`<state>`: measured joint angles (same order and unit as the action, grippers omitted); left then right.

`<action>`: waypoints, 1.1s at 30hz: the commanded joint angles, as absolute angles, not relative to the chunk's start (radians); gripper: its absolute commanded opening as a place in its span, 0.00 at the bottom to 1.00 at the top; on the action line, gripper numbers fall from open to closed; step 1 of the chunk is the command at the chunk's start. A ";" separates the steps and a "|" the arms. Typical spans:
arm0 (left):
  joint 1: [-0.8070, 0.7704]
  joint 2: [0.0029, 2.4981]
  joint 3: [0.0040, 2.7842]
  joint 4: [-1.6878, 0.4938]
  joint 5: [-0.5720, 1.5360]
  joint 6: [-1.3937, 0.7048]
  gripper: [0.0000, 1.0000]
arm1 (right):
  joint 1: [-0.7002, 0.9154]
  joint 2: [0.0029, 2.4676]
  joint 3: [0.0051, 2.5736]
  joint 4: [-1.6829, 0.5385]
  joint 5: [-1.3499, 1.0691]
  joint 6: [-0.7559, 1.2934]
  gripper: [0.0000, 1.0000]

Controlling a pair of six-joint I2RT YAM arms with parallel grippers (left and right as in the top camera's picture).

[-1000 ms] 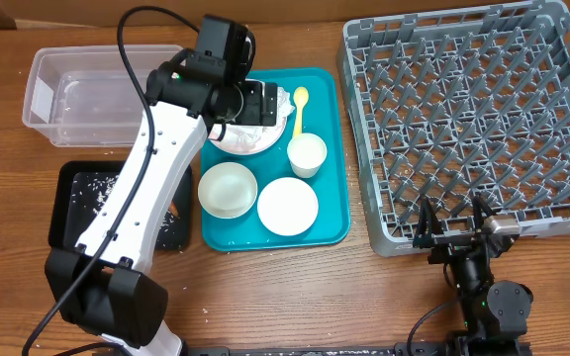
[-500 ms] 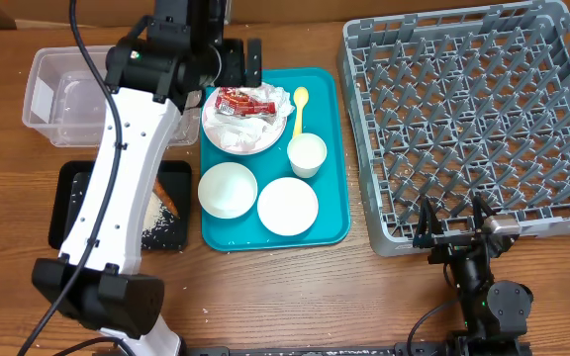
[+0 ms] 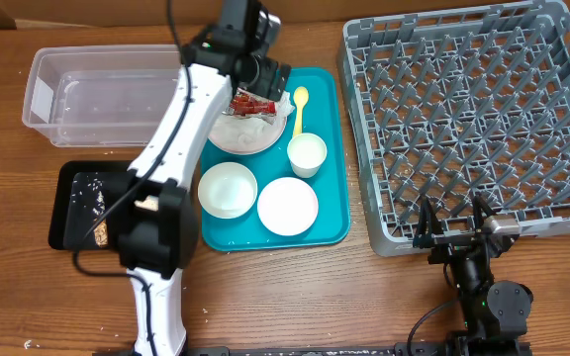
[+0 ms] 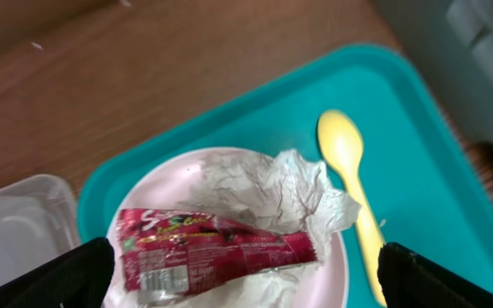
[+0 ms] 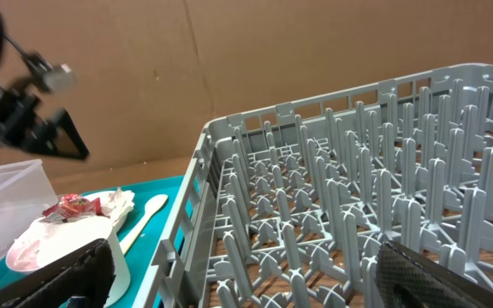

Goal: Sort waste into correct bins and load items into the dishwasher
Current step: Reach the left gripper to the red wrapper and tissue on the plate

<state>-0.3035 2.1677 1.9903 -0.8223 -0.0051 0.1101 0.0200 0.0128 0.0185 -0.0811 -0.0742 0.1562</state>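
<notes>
Step in hand, as I judge it: waste sorting, dish loading not begun. Rack point(image 3: 473, 119), right of frame, holds nothing. Teal tray point(image 3: 330, 178) at centre carries all the dishes. Tub point(image 3: 97, 94) sits upper left; black tray point(image 3: 72, 213), lower left, shows white grains and a brown bit. Plate point(image 4: 169, 188) lies in the teal tray's upper-left corner, with the napkin point(image 4: 272, 192) crumpled on it and the wrapper point(image 4: 216, 252) on top. A bowl and a saucer point(image 3: 228, 188) lie below the plate, cup point(image 3: 307, 153) to its right, spoon point(image 4: 349, 171) above the cup. Left gripper point(image 3: 262, 87) hovers over the plate, fingers spread wide, holding nothing. Right gripper point(image 3: 450, 222) is parked at the rack's lower edge, fingers wide and empty. Next move likely calls for a descent onto the wrapper, closing on it without catching the napkin. Surface: wood-grain table point(image 3: 295, 297), a few crumbs. Room: brown cardboard wall behind.
</notes>
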 commanded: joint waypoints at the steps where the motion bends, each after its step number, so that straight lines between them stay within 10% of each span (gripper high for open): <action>1: -0.320 2.207 2.004 -0.830 -0.040 0.195 1.00 | 0.015 0.003 0.008 -0.076 -0.076 0.156 1.00; 33: -0.319 2.334 1.987 -0.911 -0.096 0.267 0.88 | 0.015 0.003 0.008 -0.076 -0.076 0.156 1.00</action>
